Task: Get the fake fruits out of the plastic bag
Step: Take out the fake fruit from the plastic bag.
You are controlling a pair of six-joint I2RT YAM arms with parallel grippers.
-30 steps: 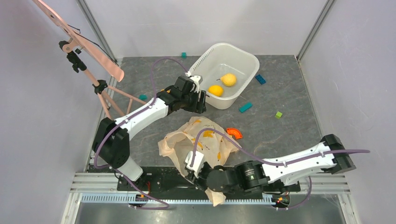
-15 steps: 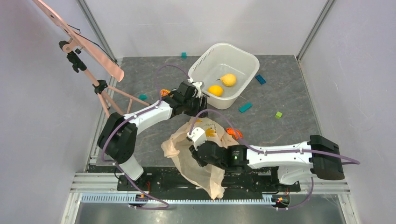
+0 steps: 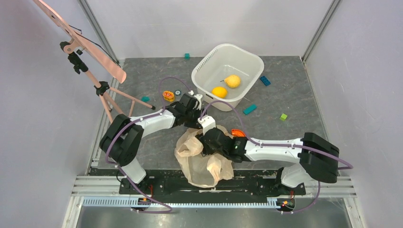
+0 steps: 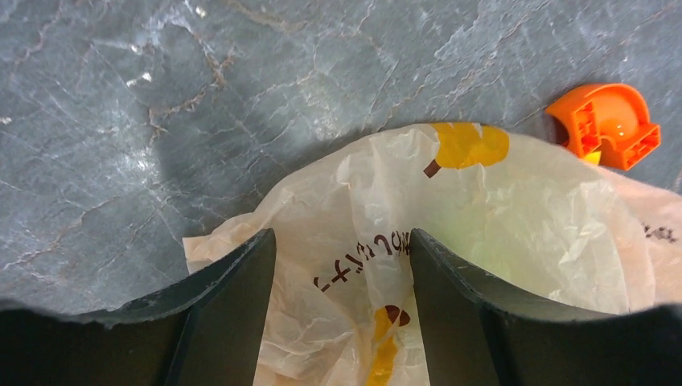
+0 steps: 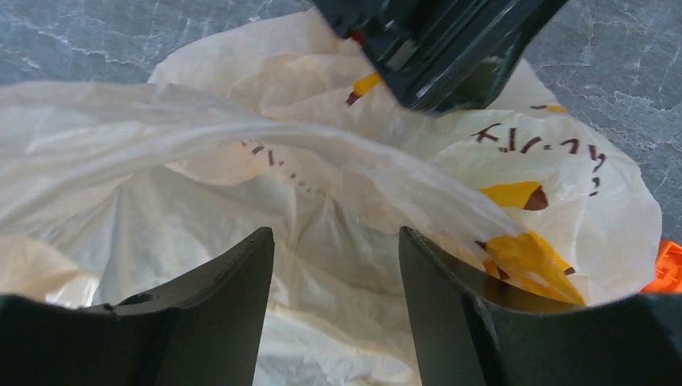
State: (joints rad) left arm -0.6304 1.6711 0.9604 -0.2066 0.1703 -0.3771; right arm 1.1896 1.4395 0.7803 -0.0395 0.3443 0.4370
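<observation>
We've got left gripper [image 4: 342,237] and right gripper [image 5: 336,233] both spread wide over the plastic bag [image 3: 204,166], which lies lengthwise near-to-far.

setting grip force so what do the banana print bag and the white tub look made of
The plastic bag: thin plastic film, probably polyethylene. It is crinkled, translucent and faintly glossy, with printed bananas.
The white tub: rigid moulded plastic, it seems. It is smooth and semi-matte, with an even rim and rounded corners.
</observation>
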